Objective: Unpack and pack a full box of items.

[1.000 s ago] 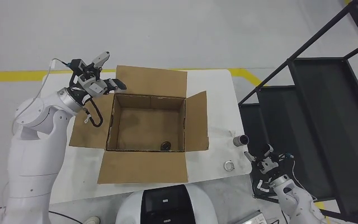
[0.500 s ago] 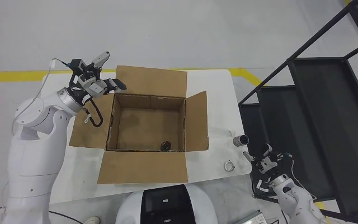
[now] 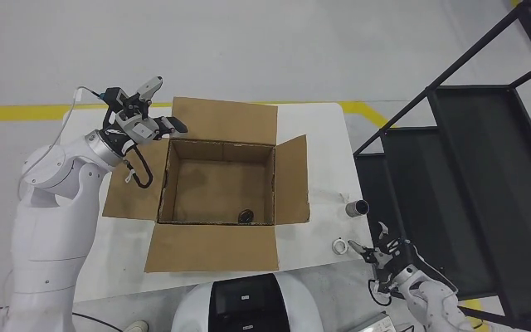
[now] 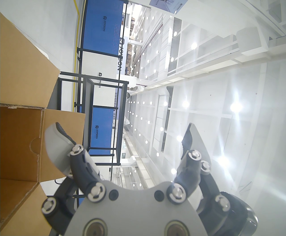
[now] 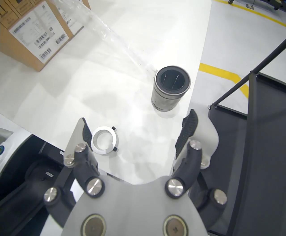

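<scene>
Two jaw pairs stand released and empty. Left gripper [image 3: 163,105] hovers beside cardboard box [image 3: 217,143], which holds one dark item [image 3: 246,217]. Right gripper [image 5: 137,125] hovers near metal ring [image 5: 104,143] and upright linear bearing [image 5: 171,89]. A clumsy approach could knock the bearing off the table [image 5: 67,78] edge.

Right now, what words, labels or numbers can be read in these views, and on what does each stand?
Blue panels: white brand lettering, turned sideways; not quoted here.
Shipping labels on the cardboard box: barcodes and fine print, too small to read.
Hanging sign: print too small to read.
</scene>
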Available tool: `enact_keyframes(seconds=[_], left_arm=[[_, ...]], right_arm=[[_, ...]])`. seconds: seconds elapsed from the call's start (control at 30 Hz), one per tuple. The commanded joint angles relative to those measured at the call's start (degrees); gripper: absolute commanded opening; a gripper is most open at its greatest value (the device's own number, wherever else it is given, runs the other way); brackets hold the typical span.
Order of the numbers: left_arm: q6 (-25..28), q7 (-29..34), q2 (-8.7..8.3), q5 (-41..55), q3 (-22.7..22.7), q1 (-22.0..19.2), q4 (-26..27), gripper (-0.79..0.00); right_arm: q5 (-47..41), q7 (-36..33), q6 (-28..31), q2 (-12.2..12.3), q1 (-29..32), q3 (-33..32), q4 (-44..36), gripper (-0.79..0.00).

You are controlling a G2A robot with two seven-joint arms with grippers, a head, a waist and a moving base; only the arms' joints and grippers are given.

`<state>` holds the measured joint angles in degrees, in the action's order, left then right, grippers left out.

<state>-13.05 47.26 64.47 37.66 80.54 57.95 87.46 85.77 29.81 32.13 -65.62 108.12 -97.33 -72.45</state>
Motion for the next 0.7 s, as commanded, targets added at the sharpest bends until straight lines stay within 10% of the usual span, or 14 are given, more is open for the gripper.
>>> enact_keyframes(seconds=[0.0,0.17,0.23,0.27,0.67], left_arm=[[0.0,0.0,0.0,0.0,0.0,0.0,0.0,0.0],[0.0,0.0,0.0,0.0,0.0,0.0,0.0,0.0],[0.0,0.0,0.0,0.0,0.0,0.0,0.0,0.0],[0.0,0.0,0.0,0.0,0.0,0.0,0.0,0.0],[0.0,0.0,0.0,0.0,0.0,0.0,0.0,0.0]], right_arm=[[1.3,0.9,-1.0,0.0,-0.5,0.7,0.8,-0.437],[4.1,2.0,-2.8,0.0,-1.6,2.7,2.1,-0.428],[5.4,2.3,-3.4,0.0,-1.6,3.2,2.2,-0.058],[5.1,2.8,-3.6,0.0,-1.6,3.3,2.4,0.0],[5.1,2.9,-3.7,0.0,-1.6,3.3,2.4,0.0]])
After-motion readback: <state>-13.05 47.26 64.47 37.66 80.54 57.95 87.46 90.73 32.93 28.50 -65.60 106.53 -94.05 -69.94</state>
